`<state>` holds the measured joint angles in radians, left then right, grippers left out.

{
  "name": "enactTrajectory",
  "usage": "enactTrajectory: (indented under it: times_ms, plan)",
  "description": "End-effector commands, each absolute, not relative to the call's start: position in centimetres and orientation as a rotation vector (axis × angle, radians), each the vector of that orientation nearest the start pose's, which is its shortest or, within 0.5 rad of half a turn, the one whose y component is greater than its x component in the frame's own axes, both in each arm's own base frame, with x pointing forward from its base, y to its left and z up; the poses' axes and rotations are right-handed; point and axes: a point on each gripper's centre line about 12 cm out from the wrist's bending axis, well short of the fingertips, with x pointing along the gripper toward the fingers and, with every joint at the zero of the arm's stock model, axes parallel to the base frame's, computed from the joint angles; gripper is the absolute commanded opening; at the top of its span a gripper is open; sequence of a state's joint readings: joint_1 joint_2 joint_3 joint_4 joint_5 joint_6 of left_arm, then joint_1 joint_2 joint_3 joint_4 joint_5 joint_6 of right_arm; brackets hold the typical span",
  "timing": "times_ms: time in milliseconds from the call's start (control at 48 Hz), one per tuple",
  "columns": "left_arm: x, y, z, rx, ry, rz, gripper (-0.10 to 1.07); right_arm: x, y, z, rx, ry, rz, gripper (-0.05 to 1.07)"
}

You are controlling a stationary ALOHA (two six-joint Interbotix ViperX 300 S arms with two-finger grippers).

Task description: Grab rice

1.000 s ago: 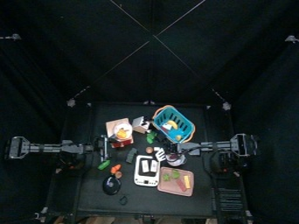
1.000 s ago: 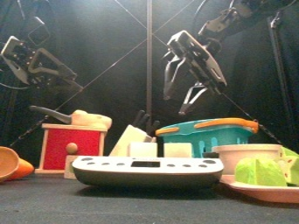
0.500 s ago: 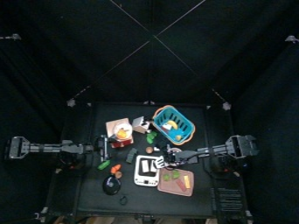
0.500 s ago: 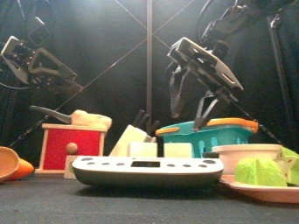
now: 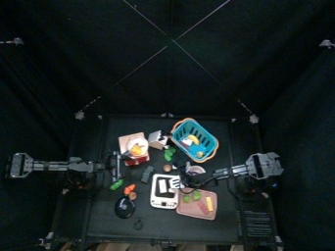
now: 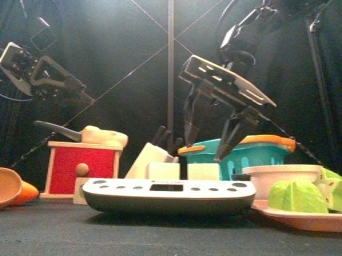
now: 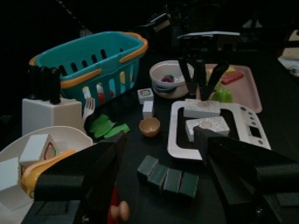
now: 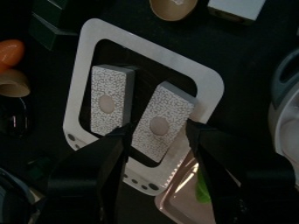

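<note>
Teal basket (image 6: 238,155) (orange rim), knife block (image 7: 47,98), red box (image 6: 79,168), pink tray (image 5: 201,204)

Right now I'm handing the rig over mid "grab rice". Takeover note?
Right gripper: open, empty, poised over the white appliance.
Left gripper: open, empty, raised at the table's left side, away from the appliance.
Rice blocks: two speckled pieces lying side by side on the appliance, neither one gripped.
Done: right gripper lined up above the rice.
Left: lower onto one block, probably the nearer one, then close and lift.
</note>
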<state>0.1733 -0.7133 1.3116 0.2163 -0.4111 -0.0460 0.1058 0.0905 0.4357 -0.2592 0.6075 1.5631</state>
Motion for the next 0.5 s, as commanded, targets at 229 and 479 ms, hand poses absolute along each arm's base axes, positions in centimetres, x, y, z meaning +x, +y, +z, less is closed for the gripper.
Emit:
enactTrajectory:
  times_ms: [229,479]
  plan:
    - [21.5,2.8,20.7,0.144,0.193,0.071,0.96,39.9,2.4,20.2,1.01,0.889,-0.789,0.87]
    - [21.4,2.8,20.5,0.138,0.197,0.073,0.96,40.1,2.8,19.3,0.997,0.909,-0.798,0.88]
